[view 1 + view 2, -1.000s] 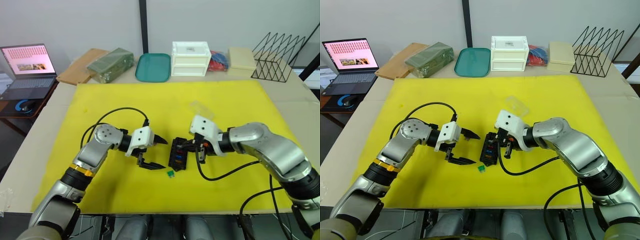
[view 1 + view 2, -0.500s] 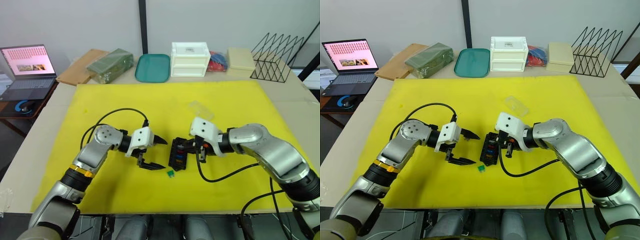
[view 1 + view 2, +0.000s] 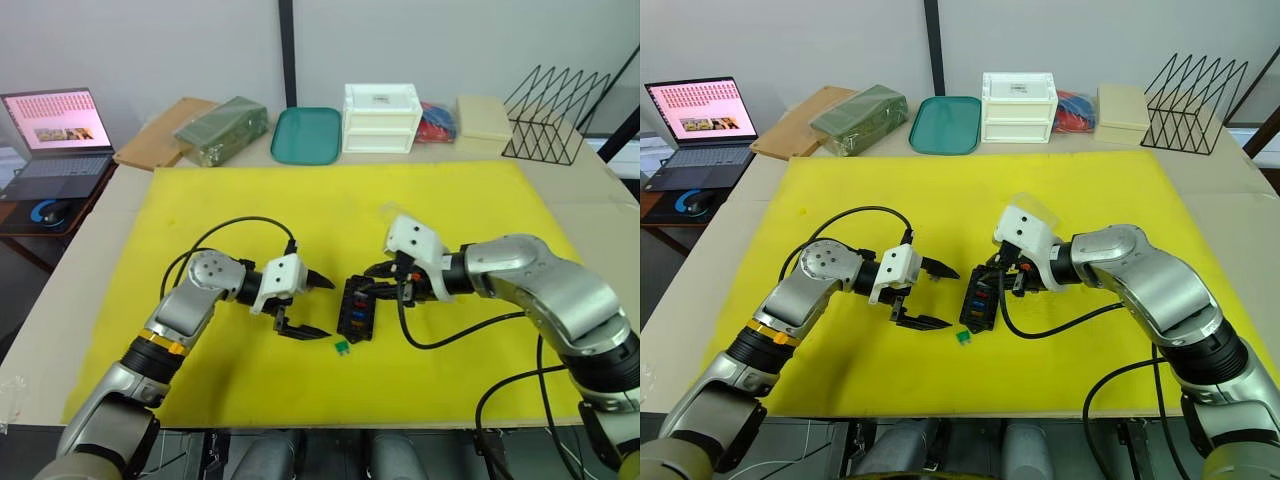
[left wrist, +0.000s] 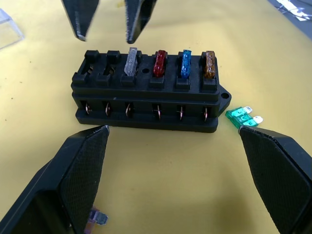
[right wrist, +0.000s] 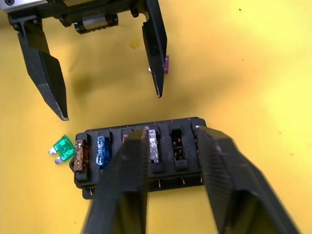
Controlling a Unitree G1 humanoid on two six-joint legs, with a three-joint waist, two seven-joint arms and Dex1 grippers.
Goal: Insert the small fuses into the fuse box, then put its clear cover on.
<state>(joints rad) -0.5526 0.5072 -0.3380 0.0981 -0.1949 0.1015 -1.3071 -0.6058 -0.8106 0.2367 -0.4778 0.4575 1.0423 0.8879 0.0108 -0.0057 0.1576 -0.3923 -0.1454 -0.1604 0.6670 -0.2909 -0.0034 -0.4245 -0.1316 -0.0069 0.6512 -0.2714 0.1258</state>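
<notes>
On the fuse box (image 4: 146, 97), no legible markings

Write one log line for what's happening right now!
box: four fuses in, two slots empty | green fuse: loose on mat beside box | left pincer: open, empty | right pincer: open over box

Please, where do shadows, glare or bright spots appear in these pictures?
Right wrist view: the left gripper casts soft, faint shadows on the yellow mat. Left wrist view: the small translucent fuses seated in the black plastic fuse box glitter with tiny highlights. Left eye view: the open laptop has a bright glowing screen.
</notes>
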